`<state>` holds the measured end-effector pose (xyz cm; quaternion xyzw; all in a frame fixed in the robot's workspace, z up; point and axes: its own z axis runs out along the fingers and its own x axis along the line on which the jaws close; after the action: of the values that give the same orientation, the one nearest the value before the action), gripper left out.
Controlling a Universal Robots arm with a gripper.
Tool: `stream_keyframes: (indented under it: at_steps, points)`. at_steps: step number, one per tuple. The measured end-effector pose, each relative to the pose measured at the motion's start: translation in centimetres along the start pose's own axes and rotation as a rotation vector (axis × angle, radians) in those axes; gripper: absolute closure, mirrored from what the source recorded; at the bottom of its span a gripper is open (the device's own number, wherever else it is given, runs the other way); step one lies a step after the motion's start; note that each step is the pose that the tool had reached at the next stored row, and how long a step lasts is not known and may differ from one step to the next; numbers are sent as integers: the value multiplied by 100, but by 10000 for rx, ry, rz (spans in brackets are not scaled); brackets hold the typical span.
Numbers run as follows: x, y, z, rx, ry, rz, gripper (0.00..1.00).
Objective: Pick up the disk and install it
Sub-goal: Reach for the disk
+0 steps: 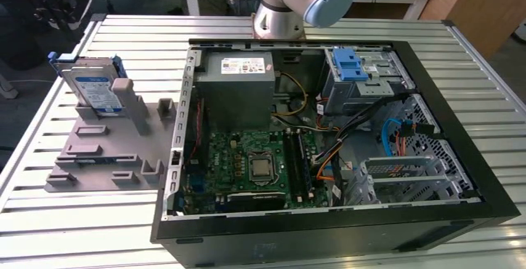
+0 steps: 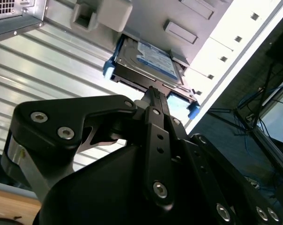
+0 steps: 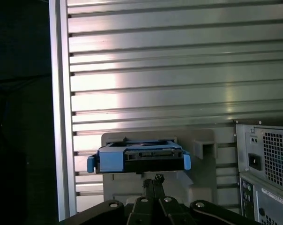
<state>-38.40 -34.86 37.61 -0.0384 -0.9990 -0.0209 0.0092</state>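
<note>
Hovering with black jaws closed on nothing near the flat silver blue-railed disk [image 1: 90, 90], upright in a grey plastic holder [image 1: 107, 152]

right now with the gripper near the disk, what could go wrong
The gripper looks shut just short of the disk; advancing like that could bump it instead of straddling it. The disk stands upright in the grey holder, so an off-centre grip might tilt or jam it. Loose cables lie in the open computer case and could snag.
</note>
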Motion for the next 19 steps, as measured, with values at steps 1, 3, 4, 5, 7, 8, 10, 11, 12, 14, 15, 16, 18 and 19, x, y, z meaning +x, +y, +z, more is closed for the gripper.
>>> stream_keyframes:
  at_steps: [1, 3, 4, 5, 7, 8, 10, 11, 12, 14, 15, 16, 18, 19]
  points:
    - [32, -3, 4, 1, 1, 0, 89]
    - [93, -8, 12, 1, 1, -1, 89]
    - [120, -10, 17, 1, 1, 0, 89]
    - [145, -12, 21, 0, 0, 0, 89]
    - [180, -15, 27, 0, 0, -1, 89]
    - [193, -17, 29, 1, 0, -1, 89]
    - [218, -18, 33, 1, 1, -1, 89]
    - [228, -19, 35, 1, 1, -1, 89]
    - [237, -20, 37, 1, 1, 0, 89]
    - [253, -21, 41, 1, 2, -1, 89]
    - [262, -22, 42, 1, 3, -1, 89]
    - [271, -23, 44, 1, 4, 0, 89]
    - [292, -25, 47, 1, 6, -1, 89]
    - [301, -26, 49, 1, 6, -1, 89]
